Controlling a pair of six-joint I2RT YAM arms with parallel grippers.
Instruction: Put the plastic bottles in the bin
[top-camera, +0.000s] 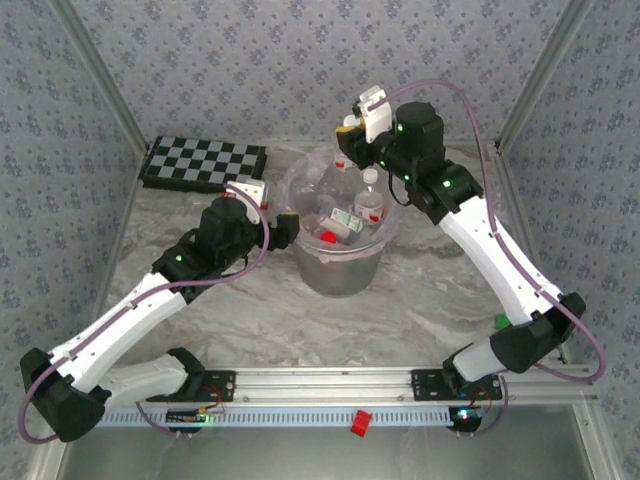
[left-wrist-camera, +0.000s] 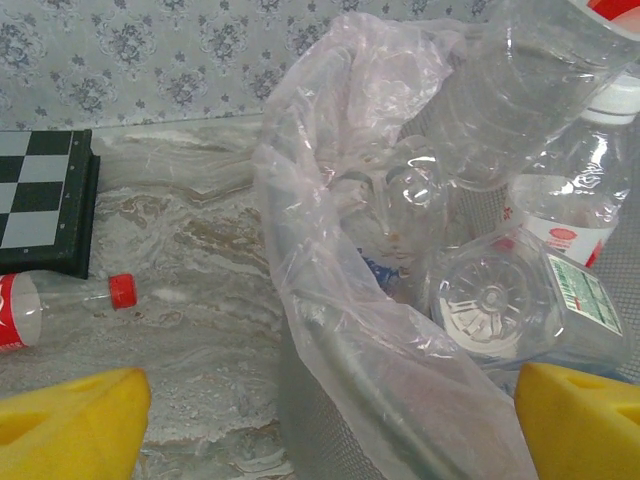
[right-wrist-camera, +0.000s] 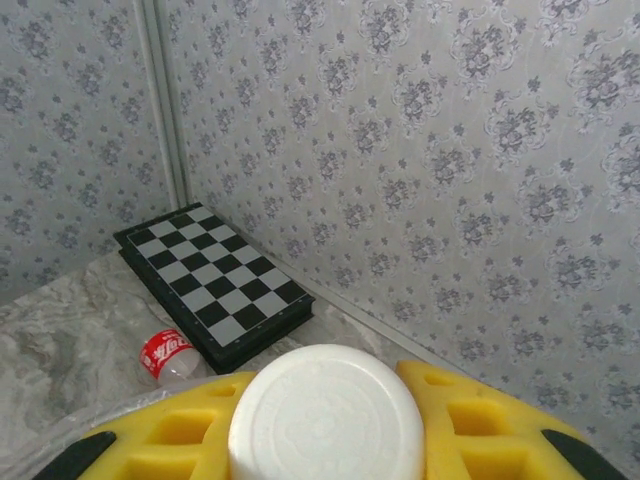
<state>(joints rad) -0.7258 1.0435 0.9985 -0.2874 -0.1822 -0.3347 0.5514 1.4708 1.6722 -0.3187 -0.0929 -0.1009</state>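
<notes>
The bin (top-camera: 340, 275) stands mid-table, a grey bucket lined with a clear bag, and holds several plastic bottles (top-camera: 345, 222). My right gripper (top-camera: 350, 128) hangs over the bin's far rim. In the right wrist view the gripper (right-wrist-camera: 330, 420) is shut on a bottle's white cap (right-wrist-camera: 325, 410), and the bottle's body is below the frame. My left gripper (top-camera: 285, 228) is at the bin's left rim. It (left-wrist-camera: 330, 440) stands open, with the bagged rim (left-wrist-camera: 340, 350) between its yellow fingers (left-wrist-camera: 70, 425). Another bottle (left-wrist-camera: 60, 305) with a red cap and red label lies on the table, left of the bin.
A folded chequered board (top-camera: 205, 165) lies at the back left, just behind the loose bottle (right-wrist-camera: 170, 355). Patterned walls close in the table at the back and both sides. A small red piece (top-camera: 361, 422) sits on the front rail. A green bit (top-camera: 500, 322) lies near the right arm.
</notes>
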